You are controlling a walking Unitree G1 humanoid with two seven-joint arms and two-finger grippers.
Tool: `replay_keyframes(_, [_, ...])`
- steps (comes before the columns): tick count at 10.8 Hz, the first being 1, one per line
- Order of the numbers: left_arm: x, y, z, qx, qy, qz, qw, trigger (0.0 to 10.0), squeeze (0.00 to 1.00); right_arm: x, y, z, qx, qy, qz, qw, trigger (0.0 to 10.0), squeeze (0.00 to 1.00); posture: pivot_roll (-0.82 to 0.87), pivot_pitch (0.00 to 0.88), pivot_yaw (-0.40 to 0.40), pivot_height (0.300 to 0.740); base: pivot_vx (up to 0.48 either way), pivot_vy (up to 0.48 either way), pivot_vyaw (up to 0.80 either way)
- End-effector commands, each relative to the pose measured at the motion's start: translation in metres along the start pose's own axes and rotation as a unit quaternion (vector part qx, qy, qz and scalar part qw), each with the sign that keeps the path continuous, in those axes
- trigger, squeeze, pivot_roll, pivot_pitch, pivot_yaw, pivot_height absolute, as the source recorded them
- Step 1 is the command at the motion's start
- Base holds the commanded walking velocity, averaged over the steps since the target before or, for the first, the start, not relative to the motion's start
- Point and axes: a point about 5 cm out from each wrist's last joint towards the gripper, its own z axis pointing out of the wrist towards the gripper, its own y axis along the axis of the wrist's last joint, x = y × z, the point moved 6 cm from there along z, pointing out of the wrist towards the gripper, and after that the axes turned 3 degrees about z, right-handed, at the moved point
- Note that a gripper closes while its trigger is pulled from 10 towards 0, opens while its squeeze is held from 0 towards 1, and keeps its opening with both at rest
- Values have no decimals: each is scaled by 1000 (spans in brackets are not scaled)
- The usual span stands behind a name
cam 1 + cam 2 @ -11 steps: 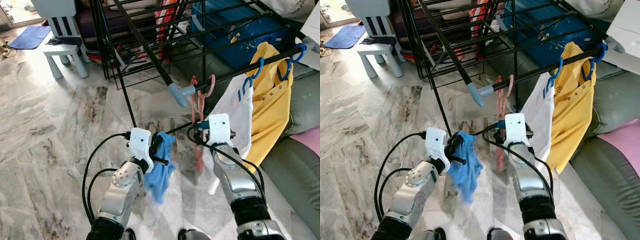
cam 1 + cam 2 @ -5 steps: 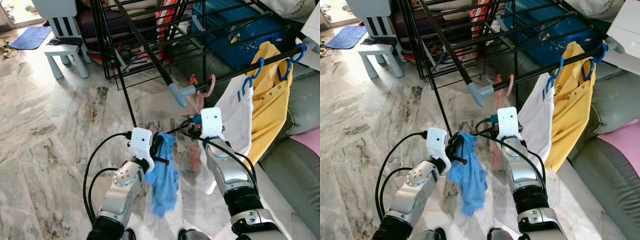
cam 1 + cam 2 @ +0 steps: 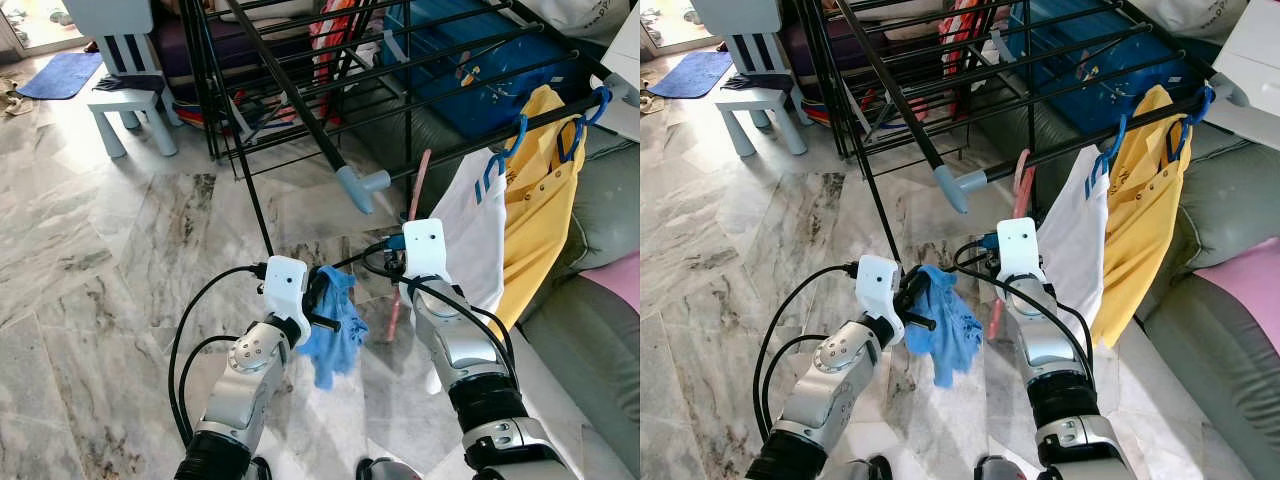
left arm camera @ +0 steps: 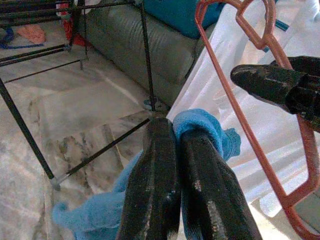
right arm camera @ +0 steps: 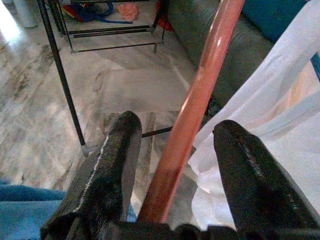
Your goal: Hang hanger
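Observation:
A pink-red hanger (image 3: 408, 240) hangs edge-on by the black rail (image 3: 470, 140) of the drying rack, its hook up at the rail. My right gripper (image 3: 390, 258) is at its lower half, open. In the right wrist view the hanger's bar (image 5: 210, 55) runs between the two spread fingers (image 5: 117, 150) without touching either. My left gripper (image 3: 326, 302) sits a little to the left, shut on a crumpled blue cloth (image 3: 338, 330). In the left wrist view the cloth (image 4: 200, 127) bulges around the closed fingers, and the hanger (image 4: 235, 95) stands just beyond it.
A white garment (image 3: 472, 230) and a yellow shirt (image 3: 545, 210) hang from blue hangers (image 3: 505, 150) on the same rail, right of my gripper. The rail ends in a grey cap (image 3: 362, 185). A grey-green sofa (image 3: 600, 210) is at right, a white stool (image 3: 125, 95) far left. The floor is marble.
The hanger has turned from face-on to edge-on at the rail. My right gripper moved forward over the second. The blue cloth has bunched up shorter under the left gripper.

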Motion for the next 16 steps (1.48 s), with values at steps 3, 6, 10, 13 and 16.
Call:
replay_keyframes(3, [-7,-3,2,7,-7,-4,1000,10000,0,8,-4,0,12,9,-1,1000,0,0,-146,132,-4,740,0,0,0])
replay_keyframes(6, [-8,-4,1,10,-8,-3,1000,10000,0,14,-5,-4,11,22,0,1000,0,0,-145,137,-4,740,0,0,0])
replay_keyframes(10, [-8,-6,2,15,-8,-1,1000,10000,0,8,-5,-7,6,27,-13,1000,0,0,-148,138,-2,740,0,0,0])
replay_keyframes(13, [-7,-6,2,17,-6,2,1000,10000,0,7,-3,-13,-8,40,-28,999,0,0,-146,138,0,740,0,0,0])
replay_keyframes(16, [3,-2,1,12,28,17,999,10000,0,-9,7,-34,-59,21,-60,996,5333,0,-146,143,4,740,0,0,0])
